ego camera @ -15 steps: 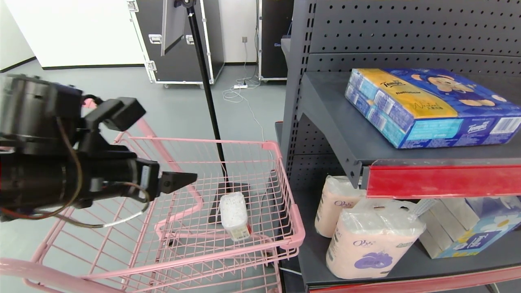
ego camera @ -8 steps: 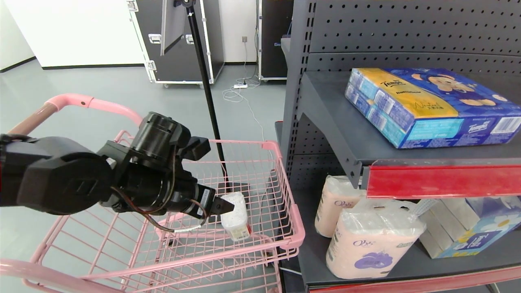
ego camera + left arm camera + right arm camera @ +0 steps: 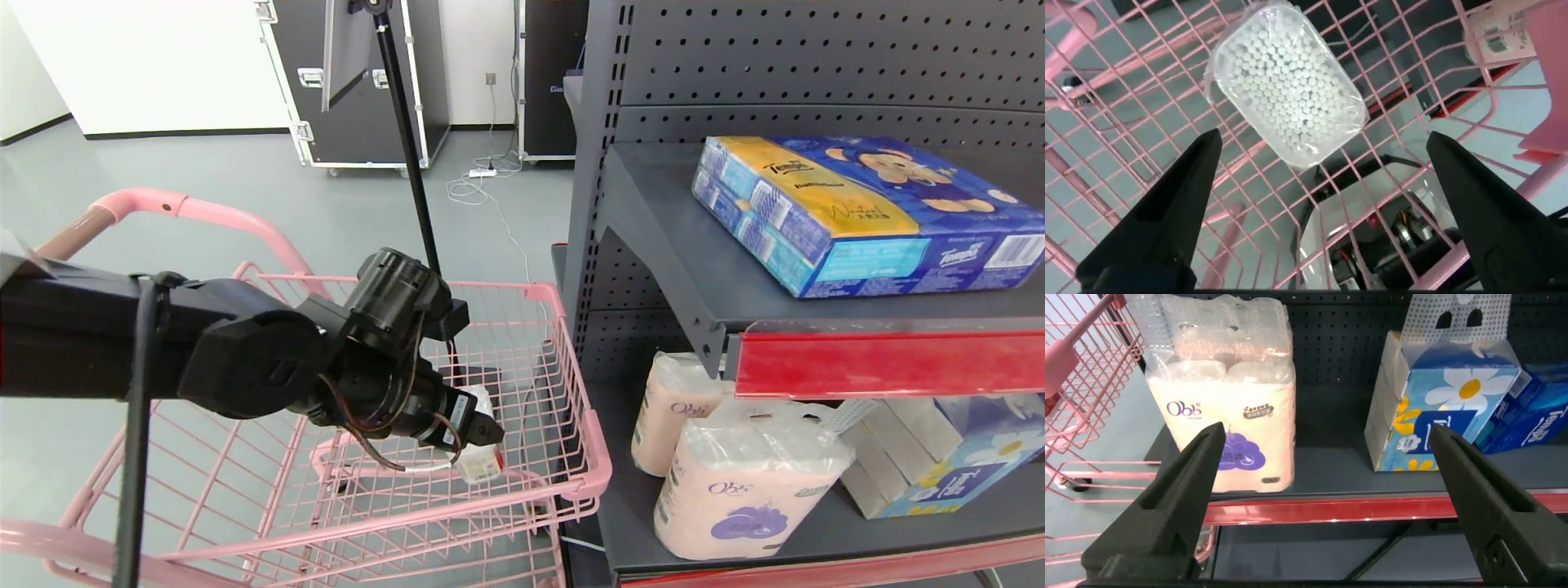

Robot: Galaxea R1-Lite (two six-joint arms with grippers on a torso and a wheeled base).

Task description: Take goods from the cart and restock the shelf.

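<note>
A clear plastic box of small white pieces (image 3: 482,467) (image 3: 1286,86) lies on the wire floor of the pink cart (image 3: 584,478), near its front right corner. My left gripper (image 3: 488,428) (image 3: 1323,137) is down inside the cart just above the box, open, one finger on either side and not touching it. The grey shelf (image 3: 694,278) stands to the cart's right. My right gripper (image 3: 1324,431) is open and holds nothing, facing the lower shelf board (image 3: 1331,461).
A blue tissue pack (image 3: 857,212) lies on the upper shelf. Toilet-roll packs (image 3: 751,482) (image 3: 1221,392) and flowered tissue packs (image 3: 1445,400) sit on the lower one. A black stand pole (image 3: 412,163) rises behind the cart. Black cases (image 3: 359,82) stand far back.
My left arm has swung forward and down into the cart, bringing its open gripper from above the cart's left side to just over the clear box.
</note>
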